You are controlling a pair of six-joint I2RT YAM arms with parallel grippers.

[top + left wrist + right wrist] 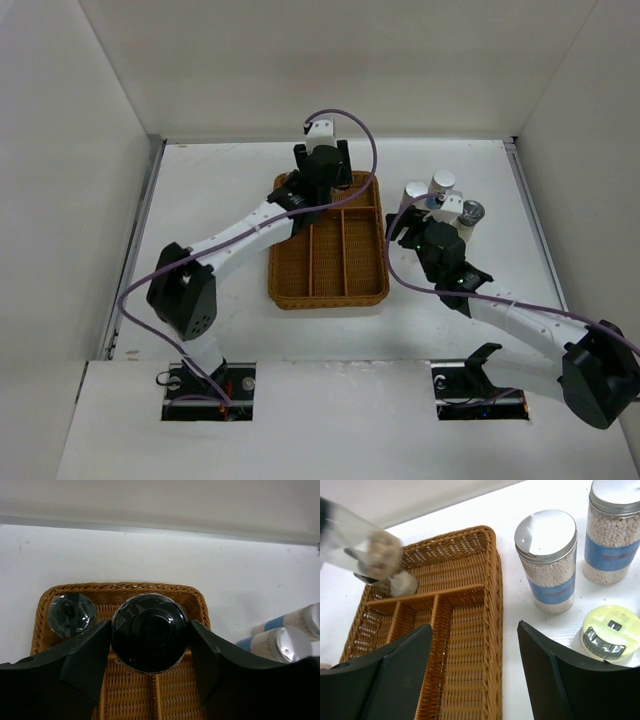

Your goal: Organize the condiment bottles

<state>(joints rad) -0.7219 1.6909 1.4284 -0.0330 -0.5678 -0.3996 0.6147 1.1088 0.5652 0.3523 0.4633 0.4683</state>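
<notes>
Over the far cross compartment of the wicker tray (328, 298), your left gripper (150, 630) has its fingers pressed, as far as the wrist view shows, against both sides of a black-capped bottle (150, 617). The opening is no wider than that cap. A second black-capped bottle (72, 614) stands in the same compartment just to the left, near but apart. I judge the step in hand to be setting the held bottle down. I cannot tell whether its base is on the wicker yet, so bring it straight down, upright, until it is, with no drift leftward into its neighbour. Open the fingers only a little past the cap, then lift straight up before swinging away. The woven floor looks uneven, and a sideways pull could tip the bottle.

Further right, your right gripper (474, 630) hangs wide open and empty over the tray's right rim and the table (530, 497). Beyond it, upright on the table, stand the nearer blue-labelled bottle (547, 565) and the farther blue-labelled bottle (615, 535), both silver-lidded. A yellow-capped bottle (609, 632) sits just beside the nearer one. Leave this arm out of the tray until the left one is clear. Then take the nearer tall bottle low on its body, fingers spread wide, minding the yellow cap.
</notes>
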